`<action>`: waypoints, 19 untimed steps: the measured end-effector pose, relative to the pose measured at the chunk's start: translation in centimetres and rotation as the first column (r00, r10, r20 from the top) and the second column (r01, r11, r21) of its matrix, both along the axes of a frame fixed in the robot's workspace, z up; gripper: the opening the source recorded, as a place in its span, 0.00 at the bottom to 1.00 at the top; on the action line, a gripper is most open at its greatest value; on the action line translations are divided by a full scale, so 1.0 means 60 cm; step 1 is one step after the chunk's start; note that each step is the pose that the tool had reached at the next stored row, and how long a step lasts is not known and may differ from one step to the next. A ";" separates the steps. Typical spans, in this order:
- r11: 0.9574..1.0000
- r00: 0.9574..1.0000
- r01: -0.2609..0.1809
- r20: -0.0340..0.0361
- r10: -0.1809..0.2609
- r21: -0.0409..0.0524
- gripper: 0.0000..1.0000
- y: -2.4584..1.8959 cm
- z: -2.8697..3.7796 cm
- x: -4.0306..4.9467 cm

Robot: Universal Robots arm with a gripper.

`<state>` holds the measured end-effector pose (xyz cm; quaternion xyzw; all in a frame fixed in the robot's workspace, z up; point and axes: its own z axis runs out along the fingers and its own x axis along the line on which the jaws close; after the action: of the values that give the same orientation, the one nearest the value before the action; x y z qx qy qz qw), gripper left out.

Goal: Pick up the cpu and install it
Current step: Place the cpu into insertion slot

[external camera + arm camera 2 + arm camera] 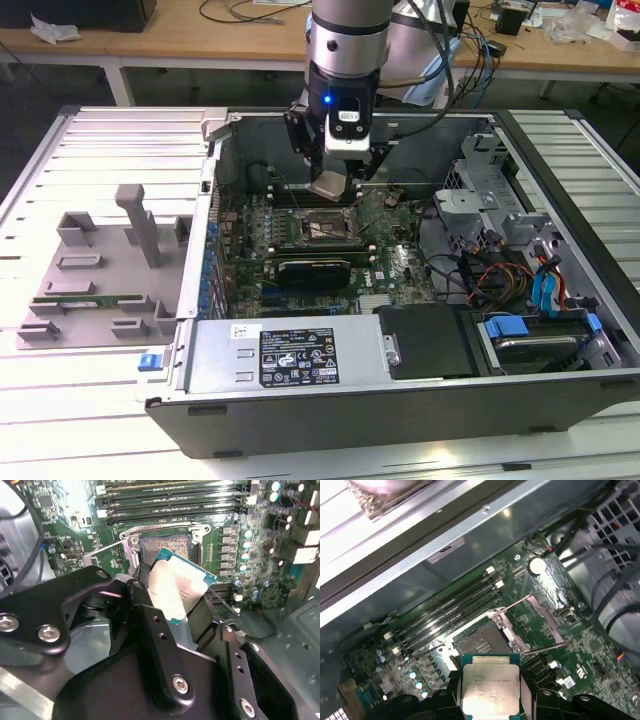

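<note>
**A:** What does the exterior view give?

**B:** An open computer case (400, 395) lies on the slatted surface (110, 140). The arm reaches down into it. The gripper (334, 182) holds the cpu (328, 186) tilted in the air above the socket (322, 228) on the motherboard (400, 262).

**A:** And the second wrist view?

**B:** The black fingers (156, 630) are clamped on opposite edges of the cpu (177, 587), its silvery plate facing the camera. The socket (165, 547) sits beyond it, with its metal frame folded open.

**A:** The first wrist view?

**B:** The cpu (491, 690) sits pinched between the fingertips, clear of the socket (482, 645). The socket is uncovered, and the long memory slots (450, 612) run just beside it.
</note>
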<state>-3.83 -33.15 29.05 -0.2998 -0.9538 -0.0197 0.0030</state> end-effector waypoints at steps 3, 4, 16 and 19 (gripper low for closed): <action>0.994 0.994 0.106 0.000 -0.106 0.000 0.55 0.0000 0.000 0.000; 0.990 0.990 0.143 0.000 -0.143 0.000 0.55 0.0000 0.000 0.000; 0.872 0.872 0.489 0.000 -0.489 0.000 0.55 0.0000 -0.002 0.000; 0.827 0.827 0.563 0.000 -0.563 0.000 0.55 0.0000 -0.002 0.000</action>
<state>-3.83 -33.15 28.92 -0.5673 -0.8233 -0.0197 -0.0029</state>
